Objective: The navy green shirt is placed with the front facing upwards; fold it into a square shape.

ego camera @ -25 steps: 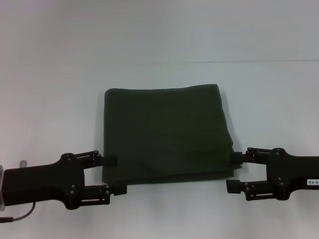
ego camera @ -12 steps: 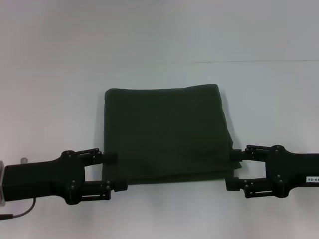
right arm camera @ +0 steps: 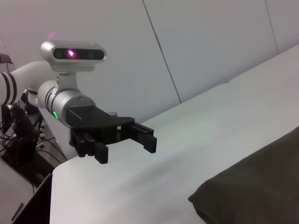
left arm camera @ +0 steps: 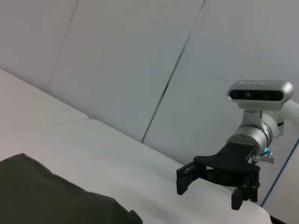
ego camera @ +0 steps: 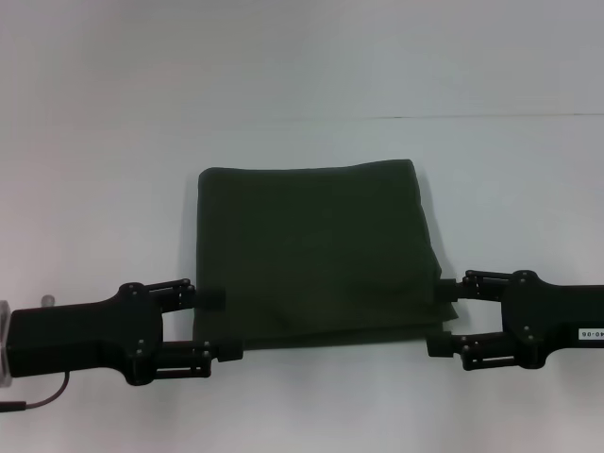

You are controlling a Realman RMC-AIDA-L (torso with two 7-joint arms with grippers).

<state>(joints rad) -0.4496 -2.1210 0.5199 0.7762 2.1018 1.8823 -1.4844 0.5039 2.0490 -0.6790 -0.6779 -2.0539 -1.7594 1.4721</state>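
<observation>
At the near corners of the navy green shirt [ego camera: 316, 250], the left claw [ego camera: 219, 324] and the right claw [ego camera: 441, 315] were held with fingers spread apart, nothing gripped. Beyond them, the shirt was seen folded into a rough square, plain green side up, flat on the white counter [ego camera: 302, 85].

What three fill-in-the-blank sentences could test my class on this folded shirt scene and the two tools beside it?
1. The navy green shirt lies folded on a ____ table.
2. The left tool sits at the shirt's near ____ corner.
3. The fingers of the right tool are ____, gripping nothing.

Missing words: white; left; open
</observation>
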